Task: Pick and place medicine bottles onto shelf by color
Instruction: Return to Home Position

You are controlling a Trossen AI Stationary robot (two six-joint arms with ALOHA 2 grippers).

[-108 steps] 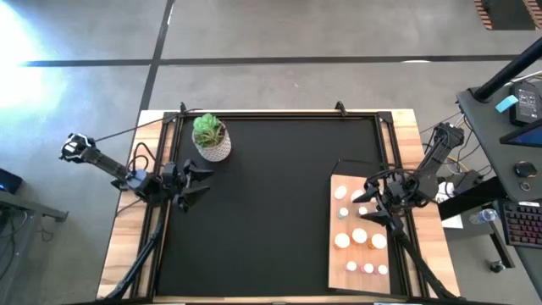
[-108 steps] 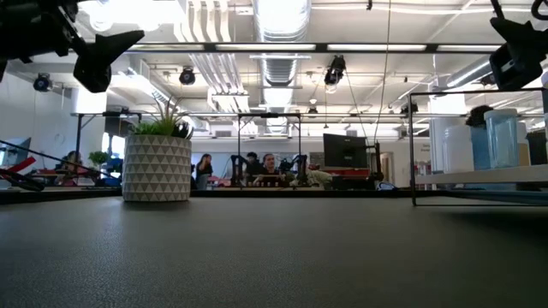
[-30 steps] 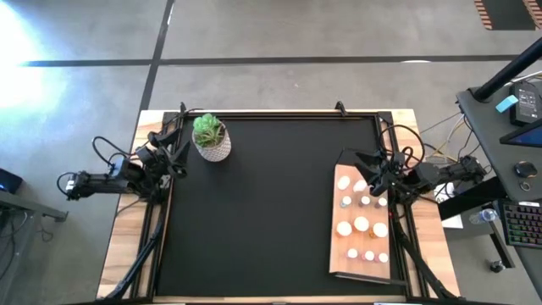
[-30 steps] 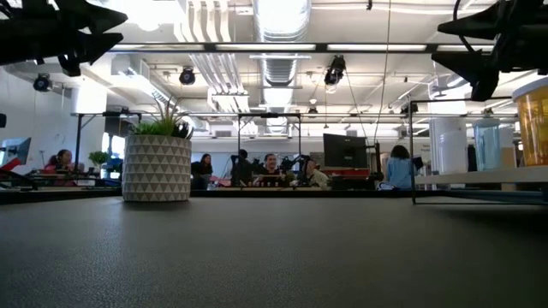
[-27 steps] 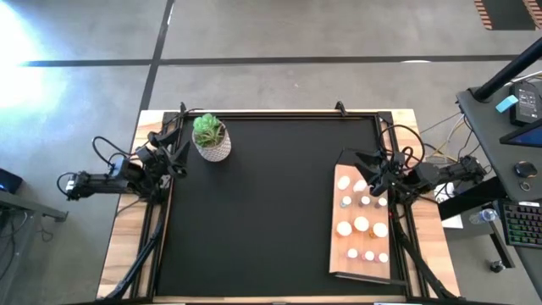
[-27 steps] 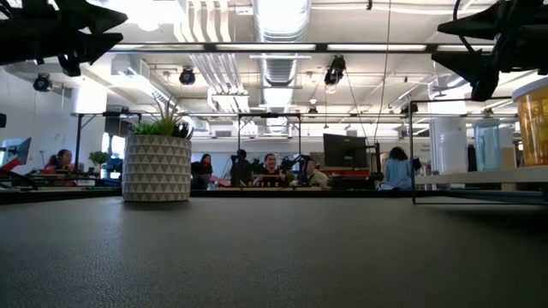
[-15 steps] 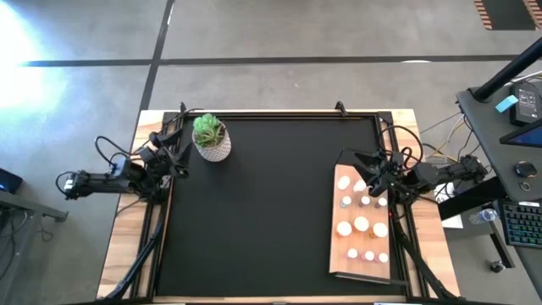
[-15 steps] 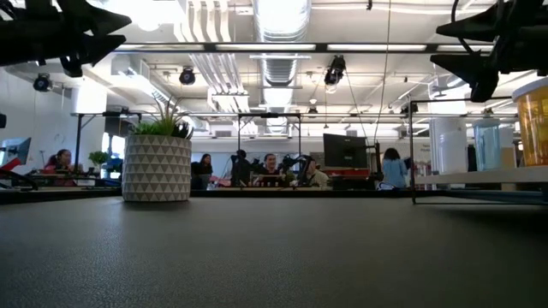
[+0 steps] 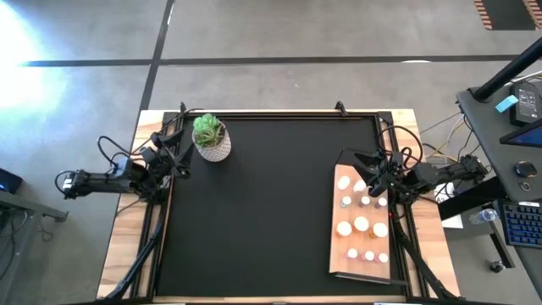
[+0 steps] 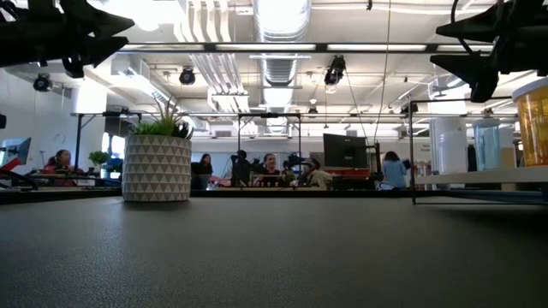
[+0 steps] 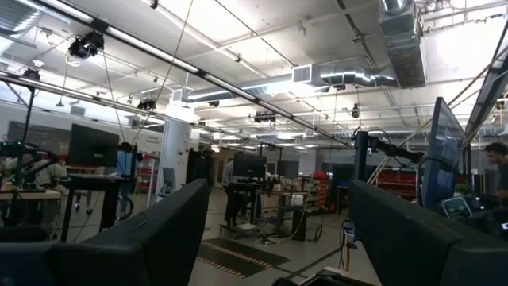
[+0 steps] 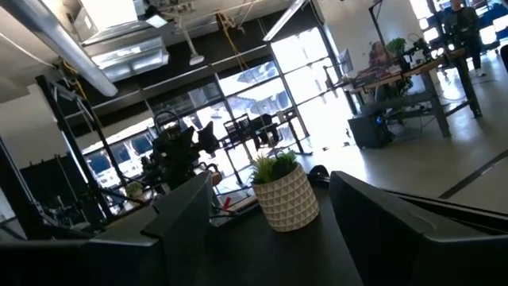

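Several medicine bottles (image 9: 362, 224), mostly white-capped, stand upright on the shelf (image 9: 337, 269), a pale wooden board at the mat's right side. In the low view an amber bottle (image 10: 534, 120) shows on the raised shelf (image 10: 479, 177). My right gripper (image 9: 364, 168) hovers open above the shelf's far end, tilted slightly upward, with nothing between its fingers (image 12: 190, 226). At the mat's left edge my left gripper (image 9: 176, 157) is drawn back and open beside the potted plant, its fingers (image 11: 163, 238) empty and pointing up into the room.
A potted green plant (image 9: 210, 137) in a white patterned pot stands at the mat's far left, close to my left gripper. The black mat (image 9: 254, 212) lies bare between plant and shelf. People and desks show beyond the table's far edge (image 10: 270, 171).
In the last second neither arm and no bottle has visibly moved. A few seconds earlier both arms reached farther over the table; since then they have folded back, and my right gripper now sits nearer the shelf's far end.
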